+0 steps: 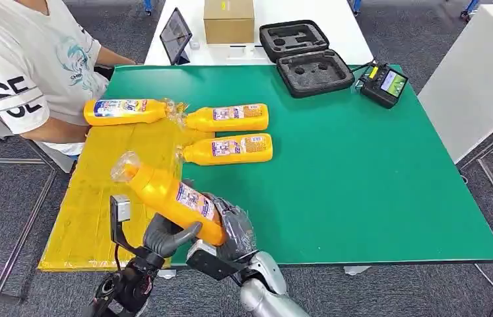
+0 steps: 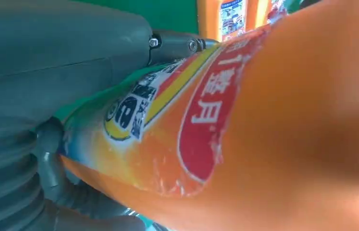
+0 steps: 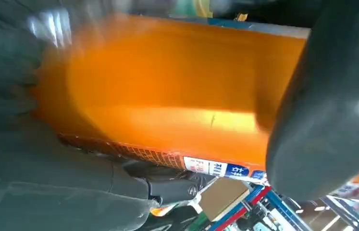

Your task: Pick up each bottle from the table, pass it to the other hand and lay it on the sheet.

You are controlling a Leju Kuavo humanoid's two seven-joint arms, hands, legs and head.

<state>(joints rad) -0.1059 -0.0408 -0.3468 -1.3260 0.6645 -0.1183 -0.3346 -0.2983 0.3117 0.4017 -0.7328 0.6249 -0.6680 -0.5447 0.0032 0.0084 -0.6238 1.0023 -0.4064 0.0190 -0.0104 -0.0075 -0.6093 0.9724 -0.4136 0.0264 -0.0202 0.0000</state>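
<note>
Green table (image 1: 362,185): both hands on bottle (image 1: 171,198).

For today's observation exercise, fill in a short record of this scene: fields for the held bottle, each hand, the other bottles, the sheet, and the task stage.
held bottle: orange bottle, tilted, cap end up toward the yellow sheet
left hand: left hand openly cradles the bottle from below
right hand: right hand holds the bottle's base end
other bottles: one on the sheet; two mostly on the green table, necks at the sheet's edge
task stage: mid-handover, both hands on the bottle
</note>
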